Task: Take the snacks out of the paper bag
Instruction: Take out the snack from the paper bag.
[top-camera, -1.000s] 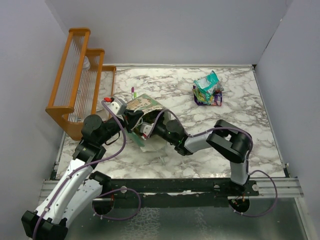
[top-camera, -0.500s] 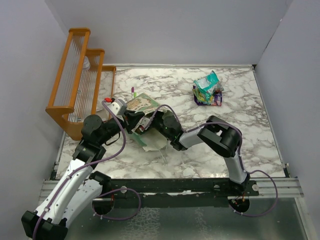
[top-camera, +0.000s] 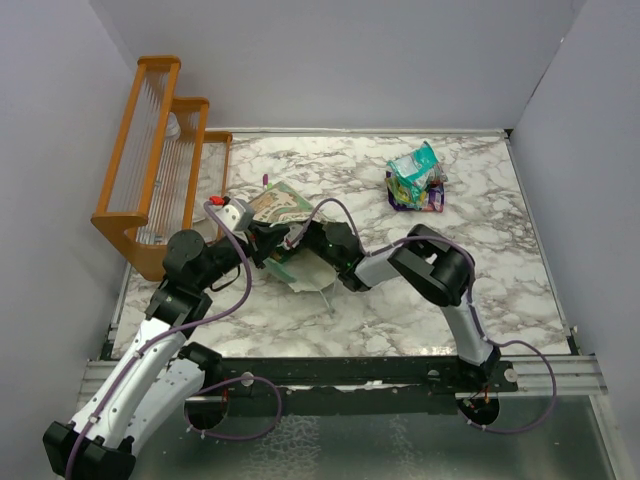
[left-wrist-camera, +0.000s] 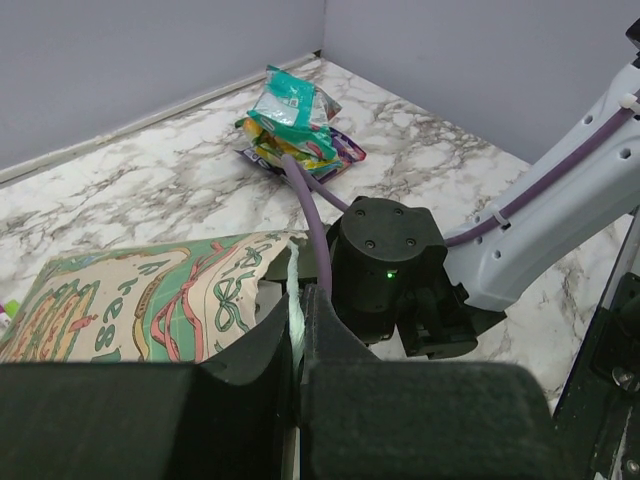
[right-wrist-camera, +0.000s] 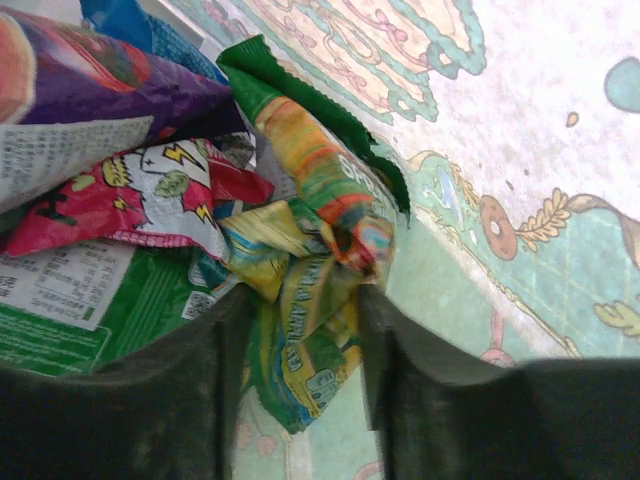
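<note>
Bag lies on its side on the bench, left gripper pinching its rim. Right gripper is deep inside, closing on a crumpled green packet among the other snacks.

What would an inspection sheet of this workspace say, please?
Surface: white marble-patterned table, no spills seen.
Job's things: mint-green paper gift bag lies on its side; foil snack packets inside it; pile of packets out at far right.
Clutter: orange wooden rack at far left; purple-capped marker beside the bag.
Grippers: left gripper pinches the bag's rim; right gripper inside the bag, closing on a green-and-yellow packet.
Cables: purple cables along both arms.
Surroundings: plain grey walls; nothing else seen.
</note>
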